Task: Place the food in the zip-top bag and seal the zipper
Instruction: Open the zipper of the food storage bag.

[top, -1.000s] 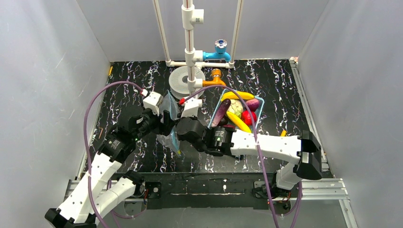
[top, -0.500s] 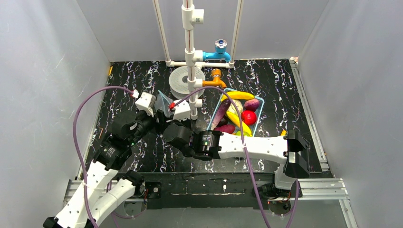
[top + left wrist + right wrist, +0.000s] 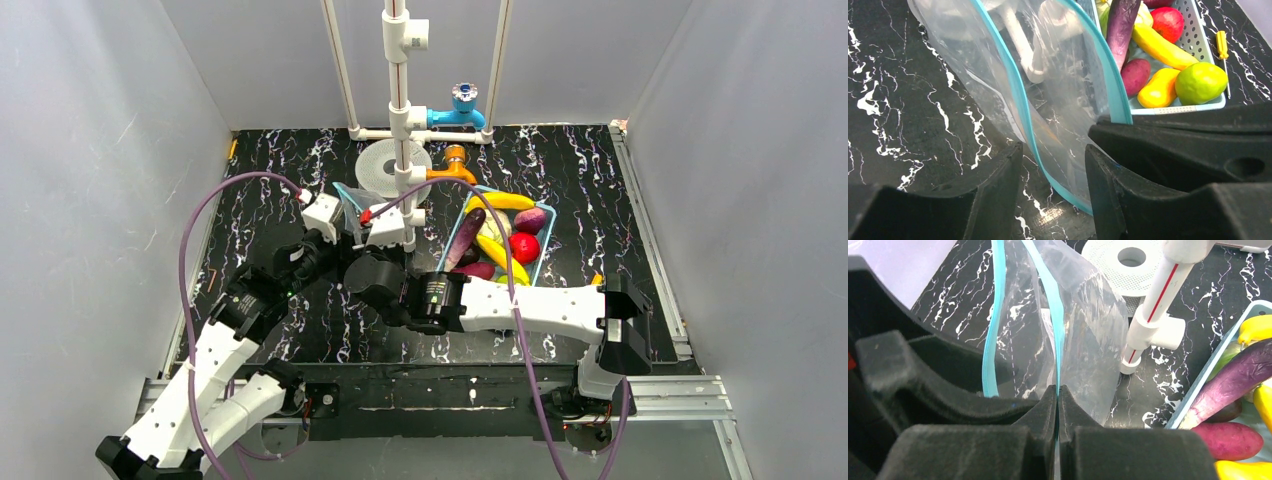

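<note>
My right fingers (image 3: 1047,402) are pinched flat on one lip of the zipper (image 3: 1055,330), holding the bag (image 3: 350,210) up just left of the basket (image 3: 546,238). My left fingers (image 3: 1007,167) stand half apart astride the other lip, not yet gripping it. The food (image 3: 497,247) lies in the basket.

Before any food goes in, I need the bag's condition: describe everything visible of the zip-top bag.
The zip-top bag is clear, crinkly plastic with a light-blue zipper strip round its mouth, which gapes open. No food shows inside. The right claw pinches one lip; the other lip passes between the parted fingers of the left claw.
</note>
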`<act>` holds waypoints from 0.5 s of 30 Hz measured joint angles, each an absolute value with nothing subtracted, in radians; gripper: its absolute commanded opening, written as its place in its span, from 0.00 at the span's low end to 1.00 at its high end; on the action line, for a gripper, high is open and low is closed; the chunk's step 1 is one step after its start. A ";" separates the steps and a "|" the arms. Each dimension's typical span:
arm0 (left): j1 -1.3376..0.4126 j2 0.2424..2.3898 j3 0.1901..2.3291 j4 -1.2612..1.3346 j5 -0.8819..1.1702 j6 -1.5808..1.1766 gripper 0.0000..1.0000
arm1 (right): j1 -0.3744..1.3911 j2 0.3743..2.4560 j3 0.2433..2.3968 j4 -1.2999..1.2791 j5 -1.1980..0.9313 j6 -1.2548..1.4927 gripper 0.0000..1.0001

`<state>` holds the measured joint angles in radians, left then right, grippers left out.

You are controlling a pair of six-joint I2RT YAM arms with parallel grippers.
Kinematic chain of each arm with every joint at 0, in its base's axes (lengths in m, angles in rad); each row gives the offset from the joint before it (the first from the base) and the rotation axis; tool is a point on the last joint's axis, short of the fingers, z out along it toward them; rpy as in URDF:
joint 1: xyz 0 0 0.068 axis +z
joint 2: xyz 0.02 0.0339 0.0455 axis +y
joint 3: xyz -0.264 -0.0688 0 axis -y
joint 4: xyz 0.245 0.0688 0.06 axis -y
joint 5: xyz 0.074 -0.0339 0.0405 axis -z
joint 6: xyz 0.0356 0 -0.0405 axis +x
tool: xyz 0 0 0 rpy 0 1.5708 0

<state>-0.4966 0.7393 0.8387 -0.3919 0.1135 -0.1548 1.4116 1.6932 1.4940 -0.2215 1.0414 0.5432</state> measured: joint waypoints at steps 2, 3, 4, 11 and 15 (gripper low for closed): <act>-0.497 0.739 0.839 -0.394 0.119 -0.153 0.33 | 1.403 1.693 1.494 -0.208 1.041 0.541 0.01; -0.498 0.739 0.839 -0.395 0.121 -0.152 0.29 | 1.397 1.693 1.494 -0.204 1.040 0.541 0.01; -0.498 0.739 0.839 -0.396 0.121 -0.151 0.25 | 1.391 1.693 1.494 -0.200 1.039 0.541 0.01; -0.498 0.727 0.839 -0.408 0.090 -0.145 0.01 | 1.366 1.673 1.465 -0.157 0.982 0.545 0.01; -0.499 0.706 0.839 -0.429 0.019 -0.141 0.00 | 1.365 1.671 1.452 -0.150 0.935 0.558 0.01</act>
<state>-0.4988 0.7057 0.8387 -0.4288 0.0194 -0.1413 1.3653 1.6710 1.4524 -0.1499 0.9346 0.5576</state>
